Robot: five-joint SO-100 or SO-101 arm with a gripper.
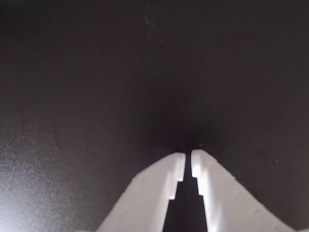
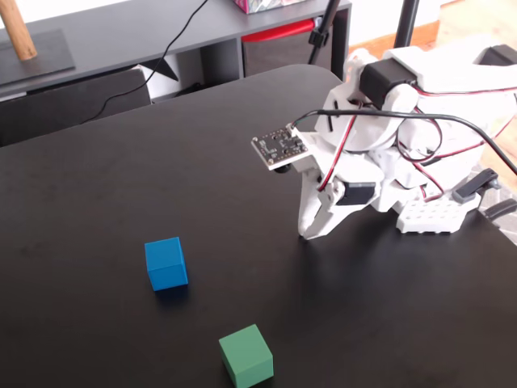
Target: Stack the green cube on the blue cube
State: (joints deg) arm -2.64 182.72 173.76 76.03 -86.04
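In the fixed view the blue cube [image 2: 166, 263] sits on the black table, left of centre. The green cube [image 2: 246, 356] sits nearer the front edge, to the right of the blue cube and apart from it. My white gripper [image 2: 308, 233] points down at the table, well to the right of both cubes, tips near the surface. In the wrist view the gripper [image 1: 188, 162] has its two white fingers nearly touching, with nothing between them. Neither cube shows in the wrist view.
The black table [image 2: 97, 194] fills most of both views. The arm's base [image 2: 428, 214] with its wires stands at the right edge. A grey shelf [image 2: 121, 36] with a cable lies behind the table.
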